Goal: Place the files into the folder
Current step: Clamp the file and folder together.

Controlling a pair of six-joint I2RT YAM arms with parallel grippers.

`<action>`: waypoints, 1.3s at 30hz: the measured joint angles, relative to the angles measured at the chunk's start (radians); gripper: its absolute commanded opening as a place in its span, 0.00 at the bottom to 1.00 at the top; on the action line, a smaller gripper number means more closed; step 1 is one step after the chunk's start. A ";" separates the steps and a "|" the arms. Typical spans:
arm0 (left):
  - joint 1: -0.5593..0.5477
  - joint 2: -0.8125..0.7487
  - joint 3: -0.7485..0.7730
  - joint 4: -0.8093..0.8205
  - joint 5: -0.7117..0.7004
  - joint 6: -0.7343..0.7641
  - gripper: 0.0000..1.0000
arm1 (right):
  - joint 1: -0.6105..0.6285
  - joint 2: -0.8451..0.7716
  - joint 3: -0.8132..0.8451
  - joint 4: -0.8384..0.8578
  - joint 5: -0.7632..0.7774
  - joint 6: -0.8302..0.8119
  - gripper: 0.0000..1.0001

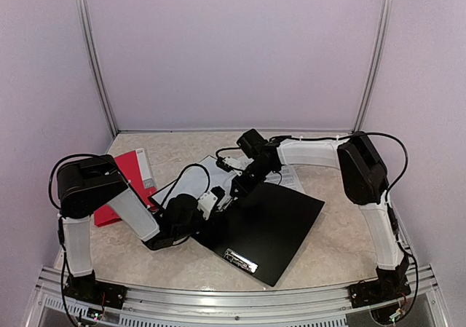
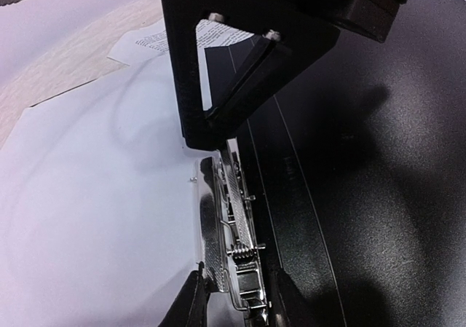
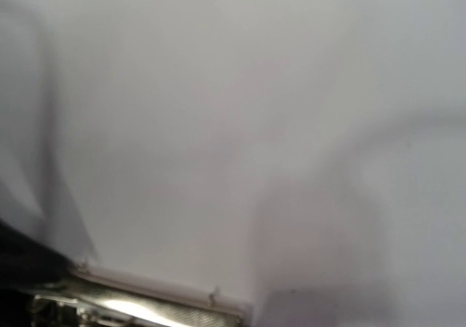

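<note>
Your left gripper (image 2: 237,305) is clamped across the metal clip (image 2: 237,247) at the spine of the open black folder (image 2: 364,196); the files (image 2: 95,210) lie on the folder's left side, their edge against that clip, with one printed sheet (image 2: 149,39) poking out behind. Your right gripper (image 2: 207,130), jaws shut, sits tip-down at the sheets' edge just above the clip, crowding the spine; a red booklet (image 1: 120,178) lies right beside the folder on the table (image 1: 342,239).
</note>
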 measured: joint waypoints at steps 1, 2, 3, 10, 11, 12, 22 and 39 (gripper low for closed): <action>0.000 0.000 0.000 0.000 0.000 0.000 0.24 | -0.001 0.000 -0.006 0.006 -0.001 -0.001 0.00; 0.000 0.000 0.000 0.000 0.000 0.000 0.24 | -0.002 0.000 -0.011 0.011 -0.003 -0.002 0.00; 0.000 0.000 0.000 0.000 0.000 0.000 0.24 | -0.003 0.000 -0.014 0.015 -0.004 -0.002 0.00; 0.000 0.000 0.000 -0.001 0.000 0.000 0.24 | -0.005 -0.002 -0.047 0.053 -0.004 -0.002 0.00; 0.000 0.000 0.000 -0.001 0.000 0.000 0.24 | -0.005 -0.005 -0.054 0.062 -0.003 -0.003 0.00; 0.000 0.000 0.000 -0.001 0.000 0.000 0.24 | -0.005 -0.008 -0.061 0.069 -0.003 -0.004 0.00; 0.000 0.000 0.000 -0.002 -0.002 -0.002 0.23 | -0.004 -0.037 -0.129 0.132 0.001 -0.012 0.00; 0.005 -0.003 0.003 -0.012 0.000 -0.016 0.23 | -0.004 -0.082 -0.240 0.258 0.006 -0.030 0.00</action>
